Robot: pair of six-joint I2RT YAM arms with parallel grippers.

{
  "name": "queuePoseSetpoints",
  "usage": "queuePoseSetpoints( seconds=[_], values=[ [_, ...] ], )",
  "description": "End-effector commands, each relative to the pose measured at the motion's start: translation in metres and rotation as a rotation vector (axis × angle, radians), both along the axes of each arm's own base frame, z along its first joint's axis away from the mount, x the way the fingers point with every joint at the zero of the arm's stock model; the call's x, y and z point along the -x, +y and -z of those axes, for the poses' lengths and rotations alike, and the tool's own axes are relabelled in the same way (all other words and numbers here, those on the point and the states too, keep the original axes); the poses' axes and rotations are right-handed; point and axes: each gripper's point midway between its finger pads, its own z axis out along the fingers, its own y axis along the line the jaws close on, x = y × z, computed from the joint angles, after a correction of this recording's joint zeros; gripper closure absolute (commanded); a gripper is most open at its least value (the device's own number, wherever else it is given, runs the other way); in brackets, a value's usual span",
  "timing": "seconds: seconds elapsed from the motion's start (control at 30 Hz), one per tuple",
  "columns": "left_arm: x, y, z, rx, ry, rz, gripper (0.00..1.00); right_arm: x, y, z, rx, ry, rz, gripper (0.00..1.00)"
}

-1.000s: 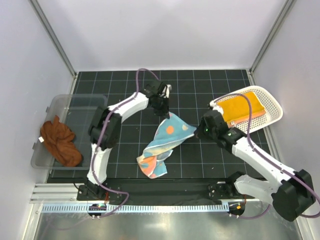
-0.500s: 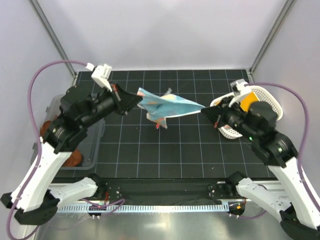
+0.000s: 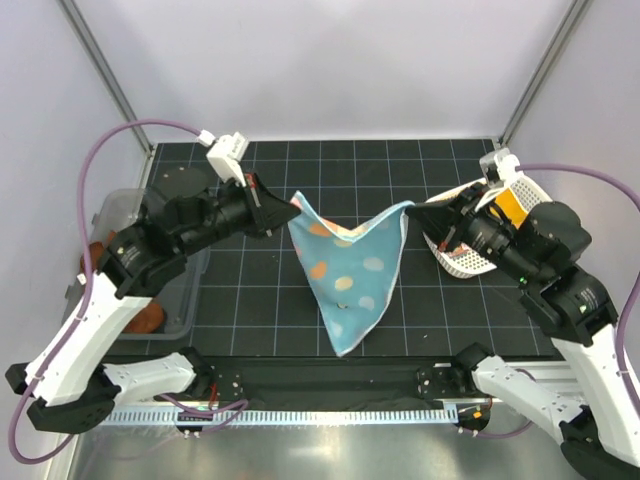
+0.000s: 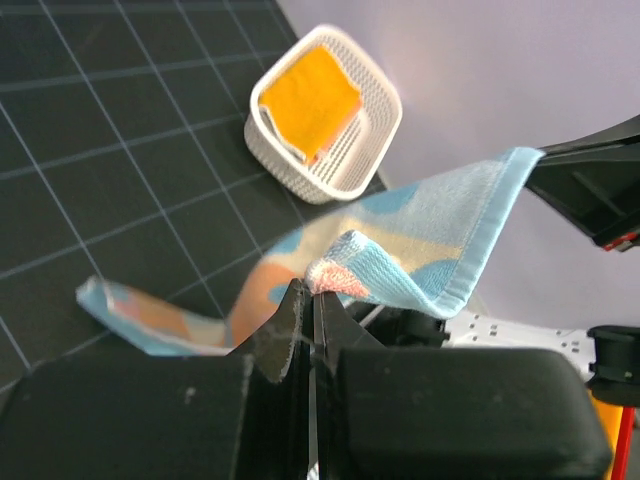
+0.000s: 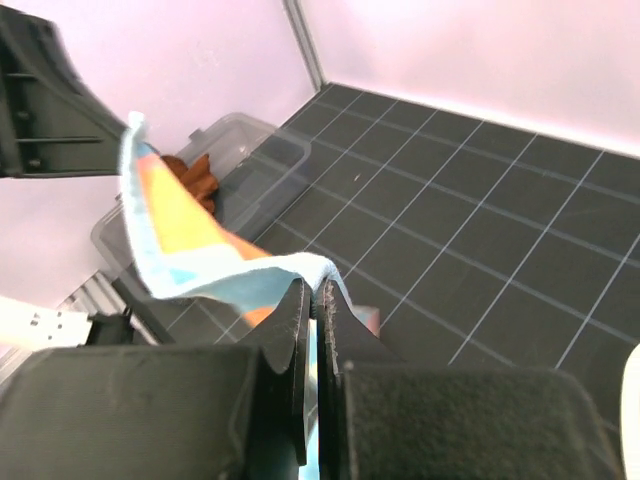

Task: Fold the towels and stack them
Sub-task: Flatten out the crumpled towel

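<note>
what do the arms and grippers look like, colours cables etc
The left arm and right arm match: white shells on the long links, black rounded joint housings. A purple cable loops loosely off each one. Each wrist carries a small white camera block. The left gripper and right gripper are matte black, with thin flat jaws.

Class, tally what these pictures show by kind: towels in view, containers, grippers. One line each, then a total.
Towels: 3 (light blue towel, rust-brown towel, yellow-orange towel)
Containers: 2 (white basket, clear bin)
Grippers: 2 (left gripper, right gripper)
Total: 7
</note>
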Motion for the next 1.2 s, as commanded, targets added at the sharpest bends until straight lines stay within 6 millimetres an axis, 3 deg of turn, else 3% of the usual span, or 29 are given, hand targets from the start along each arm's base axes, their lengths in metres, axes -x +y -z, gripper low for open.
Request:
queuePoseSetpoints(
  seconds=[0.0, 0.07, 0.13, 0.17, 0.2, 0.27, 0.3, 0.33, 0.37, 0.4, 0.43, 0.47, 0.5, 0.53, 0.57, 0.6, 0.63, 0.67, 0.7, 0.73, 0.77, 0.83, 0.9, 1.03, 1.07, 1.17],
  values=[
    [-0.008, 0.011, -0.045, 0.03, -0.097, -0.068, 1.0, -0.015, -0.011, -0.042, -0.003, -0.102, 0.092, 0.99],
    [-0.032, 0.03, -0.038, -0.068, -0.09, -0.219, 1.0, -0.045, -0.009, -0.038, 0.054, -0.092, 0.162, 0.99],
    [-0.062, 0.033, -0.031, -0.174, -0.091, -0.317, 1.0, -0.073, -0.019, -0.044, 0.093, -0.106, 0.28, 0.99],
    [-0.082, 0.051, -0.018, -0.242, -0.063, -0.416, 1.0, -0.089, -0.017, -0.037, 0.143, -0.102, 0.305, 0.99],
    [-0.094, 0.053, -0.012, -0.262, -0.046, -0.436, 1.0, -0.115, -0.007, -0.026, 0.184, -0.076, 0.323, 0.99],
    [-0.136, 0.062, 0.012, -0.275, 0.023, -0.478, 1.0, -0.146, 0.004, -0.009, 0.224, -0.048, 0.337, 0.99],
    [-0.151, 0.066, 0.021, -0.27, 0.044, -0.489, 1.0, -0.174, 0.018, 0.008, 0.244, -0.025, 0.33, 0.99],
    [-0.165, 0.068, 0.031, -0.272, 0.066, -0.497, 1.0, -0.188, 0.021, 0.016, 0.251, -0.017, 0.324, 0.99],
    [-0.186, 0.068, 0.055, -0.3, 0.109, -0.503, 1.0, -0.2, 0.029, 0.025, 0.257, -0.011, 0.297, 0.99],
    [-0.21, 0.078, 0.059, -0.273, 0.103, -0.525, 1.0, -0.214, 0.04, 0.026, 0.25, -0.028, 0.261, 0.99],
    [-0.224, 0.08, 0.069, -0.272, 0.107, -0.53, 1.0, -0.24, 0.047, 0.054, 0.278, 0.017, 0.237, 0.99],
    [-0.239, 0.083, 0.076, -0.268, 0.098, -0.529, 1.0, -0.257, 0.049, 0.067, 0.289, 0.034, 0.239, 0.99],
    [-0.267, 0.087, 0.097, -0.257, 0.115, -0.531, 1.0, -0.271, 0.054, 0.061, 0.27, 0.015, 0.21, 0.99],
    [-0.281, 0.089, 0.104, -0.242, 0.112, -0.53, 1.0, -0.301, 0.05, 0.099, 0.297, 0.085, 0.217, 0.99],
    [-0.296, 0.092, 0.119, -0.235, 0.12, -0.532, 1.0, -0.314, 0.051, 0.11, 0.303, 0.104, 0.205, 0.99],
    [-0.312, 0.091, 0.144, -0.211, 0.16, -0.489, 1.0, -0.326, 0.053, 0.099, 0.292, 0.08, 0.187, 0.99],
    [-0.33, 0.09, 0.148, -0.179, 0.131, -0.474, 1.0, -0.346, 0.055, 0.133, 0.339, 0.11, 0.172, 0.99],
    [-0.34, 0.089, 0.157, -0.165, 0.134, -0.458, 1.0, -0.356, 0.053, 0.14, 0.337, 0.116, 0.17, 0.99],
    [-0.355, 0.088, 0.182, -0.167, 0.165, -0.442, 1.0, -0.367, 0.054, 0.137, 0.351, 0.075, 0.153, 0.99],
    [-0.365, 0.091, 0.188, -0.158, 0.163, -0.438, 1.0, -0.37, 0.061, 0.143, 0.365, 0.056, 0.087, 0.99],
    [-0.371, 0.093, 0.196, -0.158, 0.17, -0.433, 1.0, -0.38, 0.062, 0.165, 0.376, 0.079, 0.062, 0.99],
    [-0.384, 0.095, 0.221, -0.159, 0.202, -0.408, 1.0, -0.383, 0.072, 0.167, 0.381, 0.049, -0.012, 0.99],
    [-0.388, 0.096, 0.239, -0.159, 0.231, -0.394, 1.0, -0.384, 0.077, 0.185, 0.398, 0.067, -0.05, 0.99],
    [-0.381, 0.095, 0.254, -0.163, 0.246, -0.368, 1.0, -0.375, 0.077, 0.213, 0.423, 0.098, -0.091, 0.99],
    [-0.378, 0.096, 0.257, -0.168, 0.253, -0.367, 1.0, -0.368, 0.076, 0.228, 0.43, 0.135, -0.104, 0.99],
    [-0.36, 0.1, 0.262, -0.182, 0.267, -0.368, 1.0, -0.353, 0.075, 0.233, 0.433, 0.162, -0.122, 0.99]
  ],
)
